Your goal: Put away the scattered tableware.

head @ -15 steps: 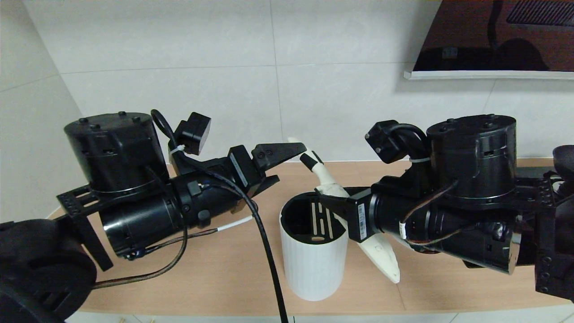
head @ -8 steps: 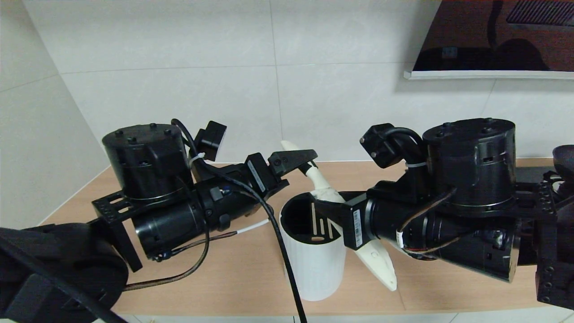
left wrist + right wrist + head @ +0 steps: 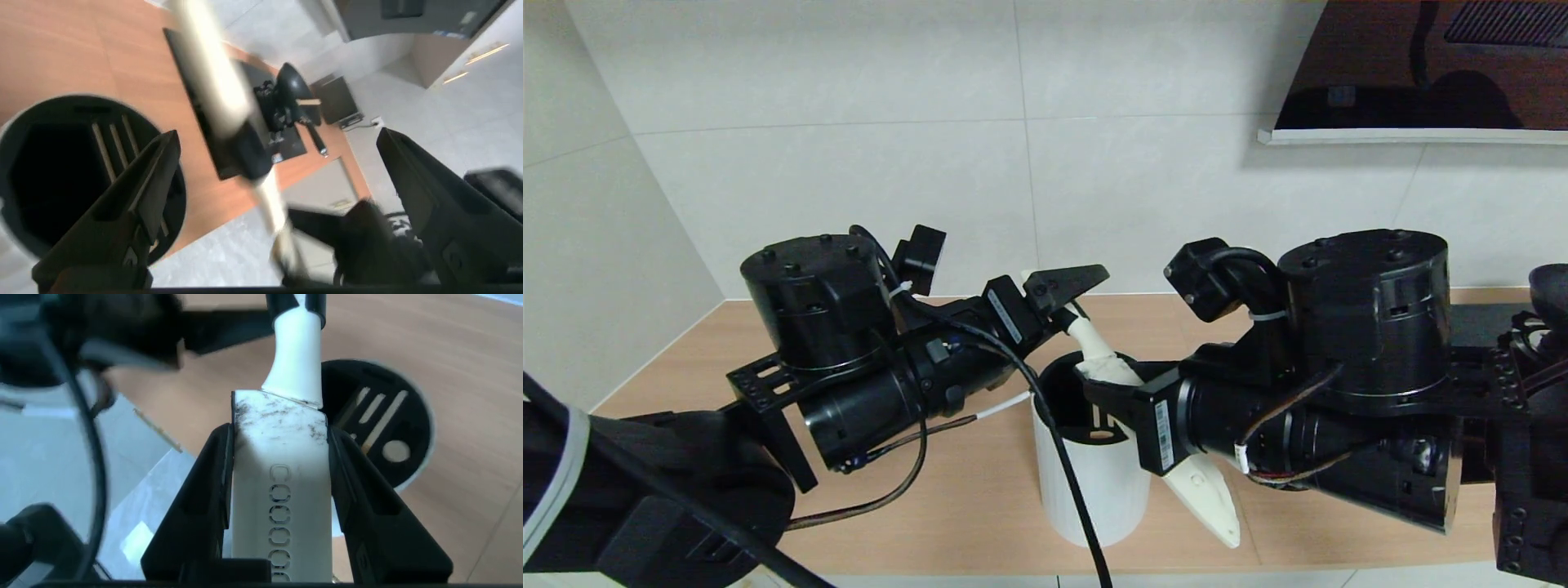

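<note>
A white utensil point(image 3: 1205, 502) with a flat blade and a white-and-black handle hangs tilted over the counter, and my right gripper point(image 3: 1131, 390) is shut on the blade. In the right wrist view the blade point(image 3: 282, 498) sits clamped between the right gripper's point(image 3: 280, 437) fingers. Its handle point(image 3: 1090, 339) slants up over the mouth of the white ribbed holder point(image 3: 1094, 482), which has a black slotted inside point(image 3: 384, 416). My left gripper point(image 3: 1066, 309) is open around the handle's upper end. In the left wrist view the handle point(image 3: 216, 73) passes between its spread fingers point(image 3: 139, 212), above the holder point(image 3: 57, 180).
The holder stands near the front edge of the wooden counter point(image 3: 980, 490). A dark tray with a black round object point(image 3: 290, 86) lies at the counter's right end point(image 3: 1547, 298). The tiled wall is close behind, and a dark hood point(image 3: 1421, 73) hangs at the upper right.
My left arm has moved right and forward, keeping its open fingers at the handle's top. The right gripper has shifted left and down with the utensil, bringing the handle over the holder's mouth.
</note>
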You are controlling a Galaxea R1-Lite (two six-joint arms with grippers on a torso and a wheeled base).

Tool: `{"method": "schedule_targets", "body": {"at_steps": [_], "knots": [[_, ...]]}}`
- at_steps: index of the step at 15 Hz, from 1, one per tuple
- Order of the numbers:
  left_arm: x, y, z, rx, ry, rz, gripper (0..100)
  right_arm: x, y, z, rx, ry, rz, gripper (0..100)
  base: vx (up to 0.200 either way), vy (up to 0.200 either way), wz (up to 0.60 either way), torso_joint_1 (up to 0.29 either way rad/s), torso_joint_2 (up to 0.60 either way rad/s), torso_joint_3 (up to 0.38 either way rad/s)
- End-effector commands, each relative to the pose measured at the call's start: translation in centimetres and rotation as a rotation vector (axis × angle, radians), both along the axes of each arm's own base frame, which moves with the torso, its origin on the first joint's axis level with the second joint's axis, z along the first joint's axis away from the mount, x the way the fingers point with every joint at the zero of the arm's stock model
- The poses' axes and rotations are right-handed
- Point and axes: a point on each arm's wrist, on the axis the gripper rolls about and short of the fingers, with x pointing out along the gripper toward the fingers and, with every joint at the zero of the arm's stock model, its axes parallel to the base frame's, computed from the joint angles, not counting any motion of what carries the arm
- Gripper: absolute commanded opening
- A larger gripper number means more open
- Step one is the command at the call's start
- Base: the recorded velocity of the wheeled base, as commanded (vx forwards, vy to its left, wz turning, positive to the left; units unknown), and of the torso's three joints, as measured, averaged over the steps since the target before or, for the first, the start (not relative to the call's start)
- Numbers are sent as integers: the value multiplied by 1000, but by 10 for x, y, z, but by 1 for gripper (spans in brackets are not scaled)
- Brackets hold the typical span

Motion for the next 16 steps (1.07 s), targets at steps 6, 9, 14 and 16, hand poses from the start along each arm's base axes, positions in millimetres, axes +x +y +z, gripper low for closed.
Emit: {"method": "schedule_targets", "body": {"at_steps": [6,9,14,16], "knots": [[7,-5,-11,18,25,18,100,0,2,-4,-10,7,3,0,0,0,0,0,0,0],[8,-5,-13,20,28,18,100,-1,4,-4,-12,7,12,0,0,0,0,0,0,0],[9,-6,-15,25,34,18,0,-4,6,-6,-15,11,22,0,0,0,0,0,0,0],[10,-6,-16,27,38,20,0,-4,6,-6,-15,11,22,0,0,0,0,0,0,0]]}}
